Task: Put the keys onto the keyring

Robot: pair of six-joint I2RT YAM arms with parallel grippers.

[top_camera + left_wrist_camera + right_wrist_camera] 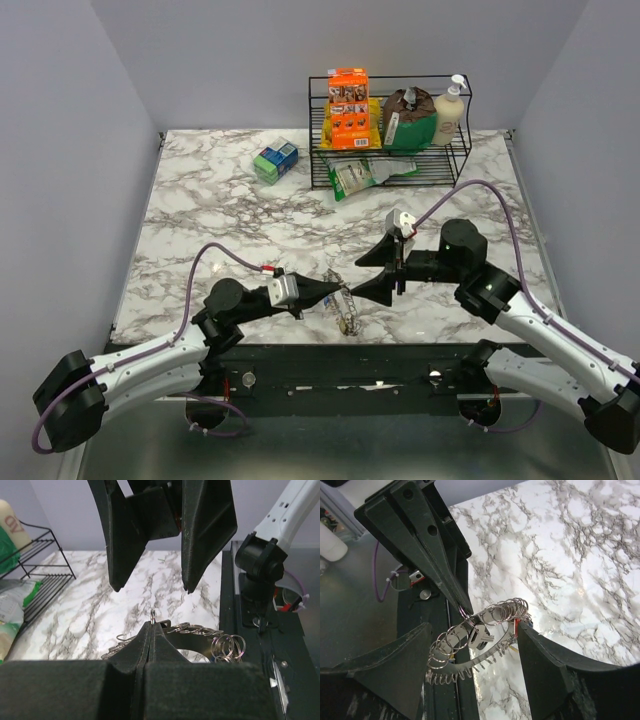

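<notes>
The keyring is a wide flat silvery loop strung with several small wire rings. One silver key with a dark head hangs on it, and a bit of red shows at its right side. My left gripper is shut on one small ring at the loop's edge and holds the keyring well above the front part of the table. My right gripper is open, with a finger on either side of the loop and touching nothing. In the top view it faces the left gripper tip to tip.
A black wire rack at the back holds an orange box, bags and a pump bottle. A green packet lies in front of it and a blue-green box to its left. The black mounting rail runs along the near edge.
</notes>
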